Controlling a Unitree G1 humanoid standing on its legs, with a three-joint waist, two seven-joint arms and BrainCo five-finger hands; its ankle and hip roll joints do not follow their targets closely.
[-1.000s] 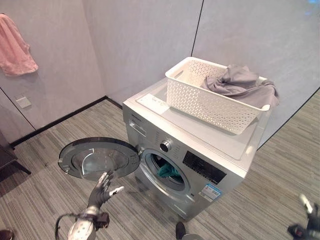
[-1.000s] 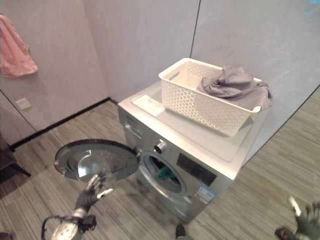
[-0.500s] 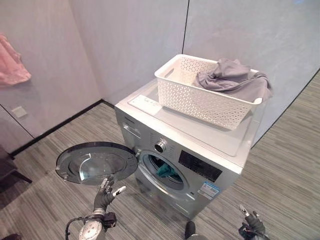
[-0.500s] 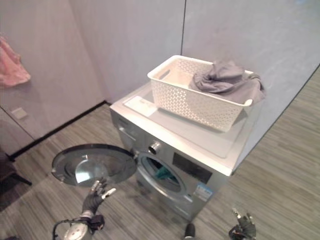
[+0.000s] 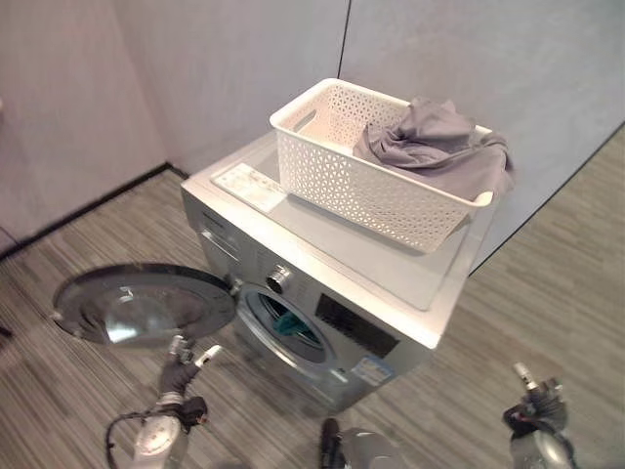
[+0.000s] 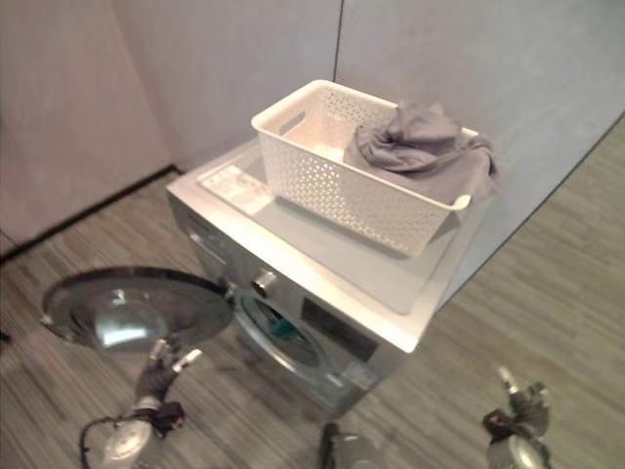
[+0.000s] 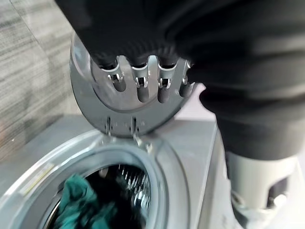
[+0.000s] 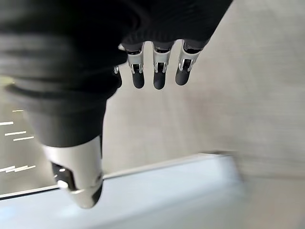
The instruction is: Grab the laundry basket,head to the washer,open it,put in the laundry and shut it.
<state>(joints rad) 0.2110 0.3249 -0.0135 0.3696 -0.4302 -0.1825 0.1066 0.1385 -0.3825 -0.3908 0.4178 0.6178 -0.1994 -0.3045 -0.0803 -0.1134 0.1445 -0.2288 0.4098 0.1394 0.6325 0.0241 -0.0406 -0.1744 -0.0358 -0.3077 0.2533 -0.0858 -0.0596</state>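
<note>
A white perforated laundry basket (image 5: 361,181) stands on top of the silver washer (image 5: 322,274), with grey laundry (image 5: 435,147) heaped at its right end. The washer's round door (image 5: 146,303) hangs wide open to the left. A teal garment (image 7: 81,202) lies inside the drum (image 5: 283,327). My left hand (image 5: 179,369) hovers low just below the open door, fingers straight and empty. Low at the right, clear of the washer, my right hand (image 5: 535,396) is held open and holds nothing.
Grey wall panels stand behind the washer, meeting the striped wood-look floor (image 5: 547,293) at a dark skirting line (image 5: 88,205). Open floor lies to the right of the washer and in front of the door.
The camera has swung, so the washer and basket now sit further left and higher in view. My right hand has come down a little at the lower right. The left hand stays below the door.
</note>
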